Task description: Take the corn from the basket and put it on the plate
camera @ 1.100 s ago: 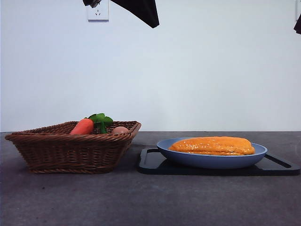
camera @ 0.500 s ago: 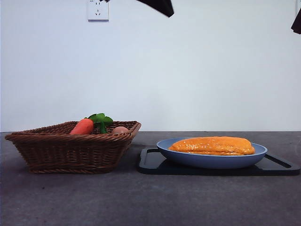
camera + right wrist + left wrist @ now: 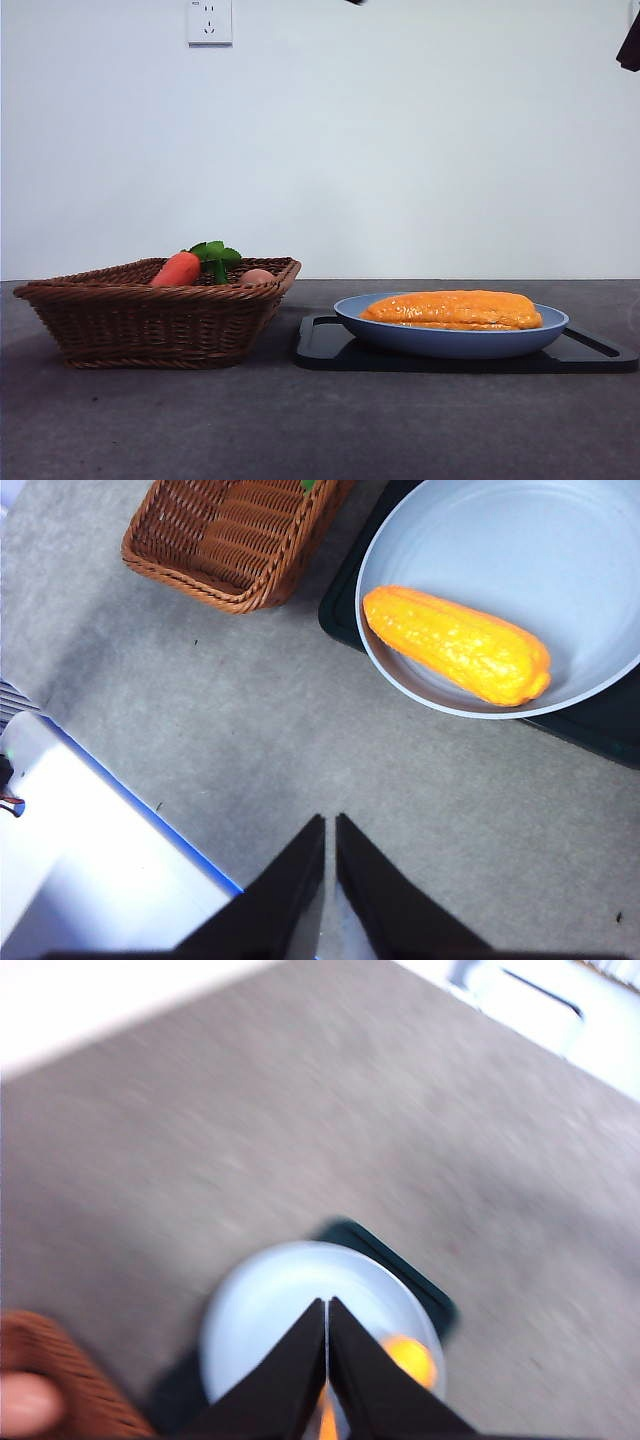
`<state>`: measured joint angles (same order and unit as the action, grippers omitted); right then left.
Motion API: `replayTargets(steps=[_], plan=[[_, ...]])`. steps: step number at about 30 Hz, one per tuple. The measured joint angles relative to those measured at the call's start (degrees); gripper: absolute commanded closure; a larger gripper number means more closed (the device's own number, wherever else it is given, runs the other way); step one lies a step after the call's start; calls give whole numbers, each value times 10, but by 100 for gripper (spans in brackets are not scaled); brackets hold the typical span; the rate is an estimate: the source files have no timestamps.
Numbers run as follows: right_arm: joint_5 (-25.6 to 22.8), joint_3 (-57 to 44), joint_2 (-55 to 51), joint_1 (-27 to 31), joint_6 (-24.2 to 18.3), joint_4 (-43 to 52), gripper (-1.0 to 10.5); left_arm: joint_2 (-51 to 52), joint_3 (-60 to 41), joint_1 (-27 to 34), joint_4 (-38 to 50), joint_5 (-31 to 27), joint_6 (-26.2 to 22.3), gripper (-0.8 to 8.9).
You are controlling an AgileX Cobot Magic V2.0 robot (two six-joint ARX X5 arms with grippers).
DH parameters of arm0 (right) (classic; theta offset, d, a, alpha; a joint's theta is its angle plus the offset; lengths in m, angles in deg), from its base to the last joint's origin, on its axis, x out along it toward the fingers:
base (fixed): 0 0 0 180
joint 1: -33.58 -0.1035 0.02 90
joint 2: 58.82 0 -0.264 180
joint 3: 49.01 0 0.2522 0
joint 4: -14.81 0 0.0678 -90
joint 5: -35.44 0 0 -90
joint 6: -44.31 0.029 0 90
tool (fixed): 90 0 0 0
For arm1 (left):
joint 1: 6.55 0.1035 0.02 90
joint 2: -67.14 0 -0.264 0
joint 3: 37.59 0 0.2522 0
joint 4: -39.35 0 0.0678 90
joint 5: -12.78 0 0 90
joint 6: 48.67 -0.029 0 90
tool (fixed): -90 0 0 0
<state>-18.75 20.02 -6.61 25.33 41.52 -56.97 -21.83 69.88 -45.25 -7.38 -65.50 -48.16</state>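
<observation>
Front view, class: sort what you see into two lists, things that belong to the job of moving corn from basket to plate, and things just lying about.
Part of the job:
corn, lying on the plate
plate, light blue
basket, woven wicker

Just lying about:
carrot, in the basket
pale round item, in the basket beside the carrot
black tray, under the plate
wall socket

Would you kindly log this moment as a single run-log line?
corn: on plate | basket: carrot inside | left gripper: shut, above plate | right gripper: shut, idle
</observation>
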Motion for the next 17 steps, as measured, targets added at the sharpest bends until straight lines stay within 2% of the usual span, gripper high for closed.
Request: replayTargets(steps=[8, 11, 17], plan=[[0, 0, 0, 0, 0, 21, 945, 106, -28, 108, 29, 0, -43, 809], [0, 0, 0, 0, 0, 30, 945, 161, -77, 164, 51, 0, -45, 808], [0, 0, 0, 0, 0, 40, 945, 300, -247, 270, 139, 0, -47, 809]])
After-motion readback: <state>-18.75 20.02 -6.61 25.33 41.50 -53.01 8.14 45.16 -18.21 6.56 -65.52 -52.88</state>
